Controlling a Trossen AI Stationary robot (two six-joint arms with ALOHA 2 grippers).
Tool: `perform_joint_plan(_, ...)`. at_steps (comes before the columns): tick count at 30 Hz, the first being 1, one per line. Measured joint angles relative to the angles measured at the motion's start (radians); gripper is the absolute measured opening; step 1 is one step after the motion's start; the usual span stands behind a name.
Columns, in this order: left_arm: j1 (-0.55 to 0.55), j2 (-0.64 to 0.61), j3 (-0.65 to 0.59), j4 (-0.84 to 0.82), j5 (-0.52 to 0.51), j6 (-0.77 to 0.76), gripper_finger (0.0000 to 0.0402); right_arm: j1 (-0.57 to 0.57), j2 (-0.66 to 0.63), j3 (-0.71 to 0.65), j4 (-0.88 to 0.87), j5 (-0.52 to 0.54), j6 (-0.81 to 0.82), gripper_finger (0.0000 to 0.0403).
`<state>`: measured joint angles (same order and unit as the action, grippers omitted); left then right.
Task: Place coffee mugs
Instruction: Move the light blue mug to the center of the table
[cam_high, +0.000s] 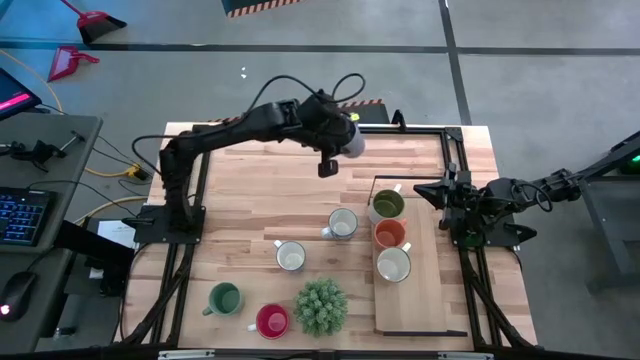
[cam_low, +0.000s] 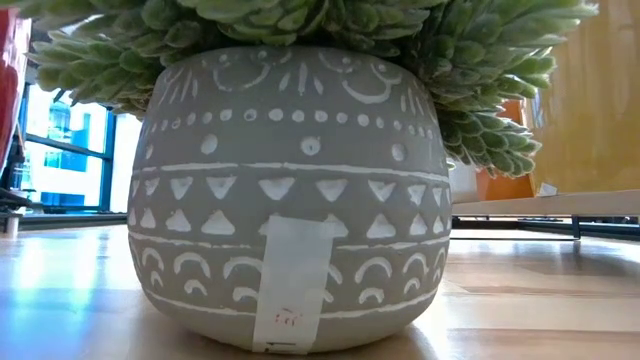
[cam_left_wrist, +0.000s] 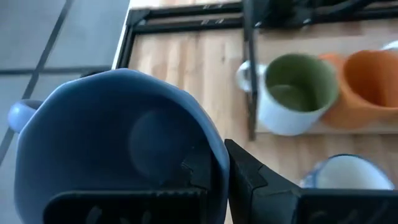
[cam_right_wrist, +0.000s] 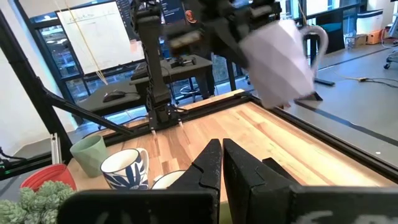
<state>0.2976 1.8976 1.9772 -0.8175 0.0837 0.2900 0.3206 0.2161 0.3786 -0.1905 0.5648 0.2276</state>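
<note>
- High view: you have the left gripper (cam_high: 345, 138) up over the far middle of the table (cam_high: 260, 190), clamped on the blue-grey mug (cam_high: 351, 142), which is clear of the wood. The right gripper (cam_high: 447, 192) waits at the right edge beside the board, fingers pressed together with nothing in them.
- Count from above: eight mugs. Three sit in a row on the light board (cam_high: 425, 290) at the right: the olive mug (cam_high: 387, 205), orange mug (cam_high: 389, 235) and a white mug (cam_high: 393, 265). Two more white ones stand on bare wood, the white patterned mug (cam_high: 342, 224) just left of the board and the blue-and-white patterned mug (cam_high: 290, 256) farther left. The green mug (cam_high: 225, 298) and red mug (cam_high: 272, 321) sit near the front edge, beside one plant (cam_high: 321, 306).
- Open room: the far left and middle of the table lie bare; the board's near half is free.
- Low view: you see almost only the plant's grey patterned pot (cam_low: 290, 190), with a red sliver at the left and orange behind its leaves.
- Left wrist view: the blue-grey mug's rim sits between the fingers (cam_left_wrist: 249, 177).
- Right wrist view: the carried mug hangs tilted above the table's far edge.
</note>
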Motion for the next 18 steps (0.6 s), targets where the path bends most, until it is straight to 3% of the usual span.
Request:
perform_joint_plan(7, -0.112, -0.079, 0.004, -0.031, -0.019, -0.027, 0.0010, 0.000, 0.000, 0.000, 0.004, -0.026, 0.000, 0.0000)
perform_joint_plan(18, -0.379, -0.095, -0.004, -0.178, -0.130, -0.148, 0.0010, 0.000, 0.000, 0.000, 0.006, -0.052, 0.026, 0.0000)
